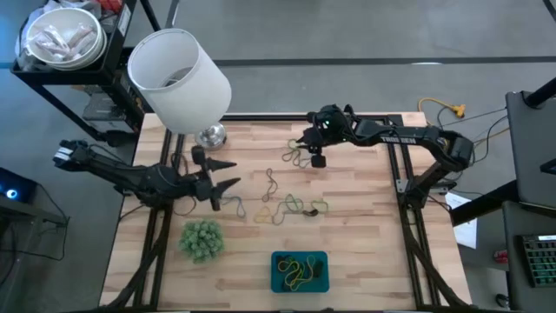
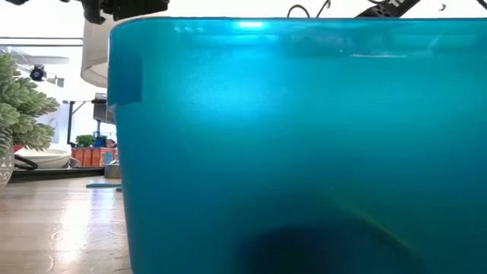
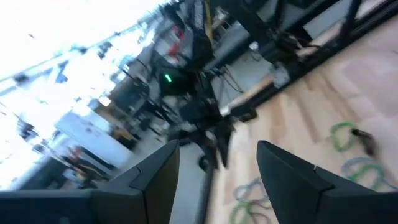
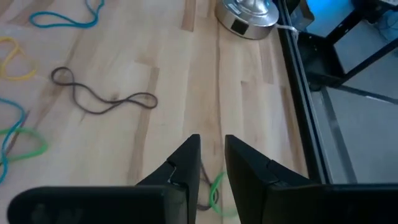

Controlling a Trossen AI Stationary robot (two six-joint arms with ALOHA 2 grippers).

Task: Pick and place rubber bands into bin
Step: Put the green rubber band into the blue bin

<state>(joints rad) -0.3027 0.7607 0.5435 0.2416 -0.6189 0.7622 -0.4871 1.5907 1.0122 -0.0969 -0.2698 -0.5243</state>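
High view: loose rubber bands (image 1: 291, 207) lie on the wooden table (image 1: 365, 252) between the two sets of fingers, more by the right fingers (image 1: 314, 149). Others sit in the teal bin (image 1: 300, 271), well apart from both, at the table's near edge. Right fingers stand narrowly parted well above a green band (image 4: 214, 190), not pinching it. Left fingers (image 1: 219, 174) are spread wide, holding nothing, near the green potted plant and white-shaded lamp.
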